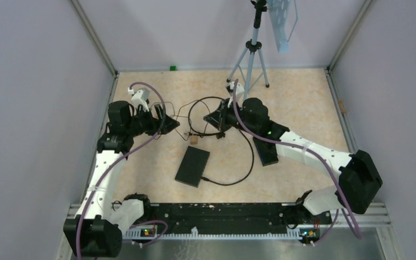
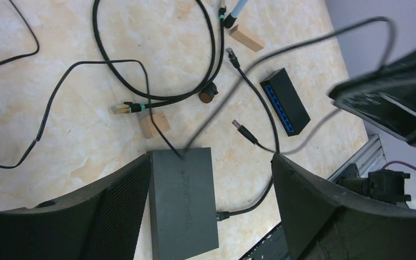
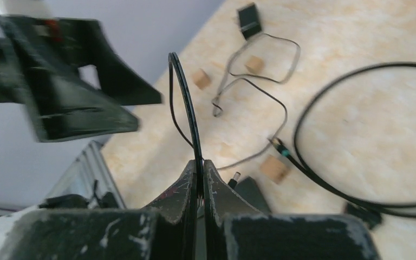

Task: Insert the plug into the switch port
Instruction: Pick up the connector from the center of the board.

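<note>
Plain pale lilac walls (image 1: 32, 81) close in a beige marble-patterned tabletop (image 1: 303, 103) on three sides, with slanting aluminium frame posts (image 1: 95, 38) in the back corners, a grey tripod (image 1: 252, 57) at the far edge carrying a pale perforated panel (image 1: 281, 24), and a small green block (image 1: 172, 68) against the back wall, all evenly lit.

Switch (image 1: 266, 152) right of box (image 1: 192, 166), block (image 1: 193, 139) behind box, tripod (image 1: 252, 54) at back

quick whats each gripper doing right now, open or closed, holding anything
Left gripper: open, holding nothing.
Right gripper: closed, pinching a thin black cable.
</note>
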You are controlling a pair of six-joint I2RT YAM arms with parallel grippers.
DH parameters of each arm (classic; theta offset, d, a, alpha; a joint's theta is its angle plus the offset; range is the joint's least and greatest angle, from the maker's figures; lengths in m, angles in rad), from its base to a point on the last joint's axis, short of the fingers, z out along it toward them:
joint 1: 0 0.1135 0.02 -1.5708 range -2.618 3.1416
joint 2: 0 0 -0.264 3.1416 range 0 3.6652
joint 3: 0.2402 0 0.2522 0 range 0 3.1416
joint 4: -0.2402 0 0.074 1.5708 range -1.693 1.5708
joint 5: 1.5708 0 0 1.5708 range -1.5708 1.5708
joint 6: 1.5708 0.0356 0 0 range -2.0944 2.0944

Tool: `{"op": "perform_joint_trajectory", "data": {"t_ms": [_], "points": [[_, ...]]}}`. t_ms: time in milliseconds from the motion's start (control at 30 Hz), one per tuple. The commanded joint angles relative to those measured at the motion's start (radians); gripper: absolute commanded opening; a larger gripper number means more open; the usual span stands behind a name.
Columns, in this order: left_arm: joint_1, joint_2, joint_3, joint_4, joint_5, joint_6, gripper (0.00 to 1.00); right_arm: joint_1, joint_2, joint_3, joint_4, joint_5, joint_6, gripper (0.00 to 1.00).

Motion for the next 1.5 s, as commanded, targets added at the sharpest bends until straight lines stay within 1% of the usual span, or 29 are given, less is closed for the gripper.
{"op": "perform_joint_trajectory", "data": {"t_ms": [0,100,233,267,433,467,500,533,600,667,767,833,900,1033,1100,1200,1300,1467], "points": [[0.002,-0.054,0.025,0.033,0.078,0.037,0.87,-0.014,-0.02,0.097,-0.355,0.09,-0.205,0.0],[0.003,-0.071,0.039,0.039,0.117,0.03,0.87,-0.013,-0.049,0.083,-0.377,0.082,-0.406,0.0],[0.002,-0.091,0.077,0.055,0.143,0.009,0.88,-0.014,-0.158,0.01,-0.31,0.019,-0.694,0.0],[0.003,-0.096,0.09,0.06,0.145,-0.001,0.88,-0.014,-0.192,-0.013,-0.27,-0.014,-0.78,0.0],[0.003,-0.091,0.158,0.117,0.188,-0.089,0.91,-0.003,-0.385,-0.169,-0.171,-0.262,-1.318,0.0],[0.002,-0.082,0.17,0.136,0.209,-0.114,0.91,-0.001,-0.415,-0.193,-0.178,-0.316,-1.441,0.0],[0.003,-0.071,0.184,0.162,0.243,-0.147,0.91,0.003,-0.436,-0.209,-0.207,-0.358,-1.602,0.0],[0.003,-0.058,0.196,0.183,0.275,-0.182,0.91,0.012,-0.452,-0.217,-0.224,-0.367,-1.72,0.0],[0.002,-0.032,0.227,0.217,0.309,-0.251,0.89,0.031,-0.465,-0.213,-0.228,-0.343,-1.839,0.0],[-0.031,-0.006,0.287,0.217,0.309,-0.305,0.87,0.059,-0.479,-0.21,-0.232,-0.323,-1.965,0.0],[-0.145,-0.004,0.353,0.185,0.202,-0.333,0.89,0.081,-0.479,-0.194,-0.205,-0.276,-2.081,0.0],[-0.218,-0.006,0.364,0.181,0.134,-0.358,0.9,0.097,-0.472,-0.174,-0.208,-0.223,-2.159,0.0],[-0.26,0.0,0.357,0.17,0.094,-0.4,0.89,0.112,-0.471,-0.161,-0.2,-0.176,-2.207,0.0],[-0.311,-0.023,0.288,0.18,-0.015,-0.489,0.88,0.132,-0.482,-0.143,-0.172,-0.168,-2.228,0.0],[-0.328,-0.046,0.239,0.23,-0.05,-0.545,0.89,0.143,-0.489,-0.141,-0.163,-0.168,-2.228,0.0],[-0.339,-0.064,0.179,0.327,-0.056,-0.621,0.93,0.162,-0.494,-0.137,-0.165,-0.166,-2.239,0.0],[-0.364,-0.046,0.18,0.365,-0.067,-0.635,0.95,0.182,-0.49,-0.128,-0.175,-0.167,-2.247,0.0],[-0.387,-0.02,0.168,0.387,-0.082,-0.644,0.94,0.227,-0.485,-0.114,-0.179,-0.157,-2.258,0.0]]}}
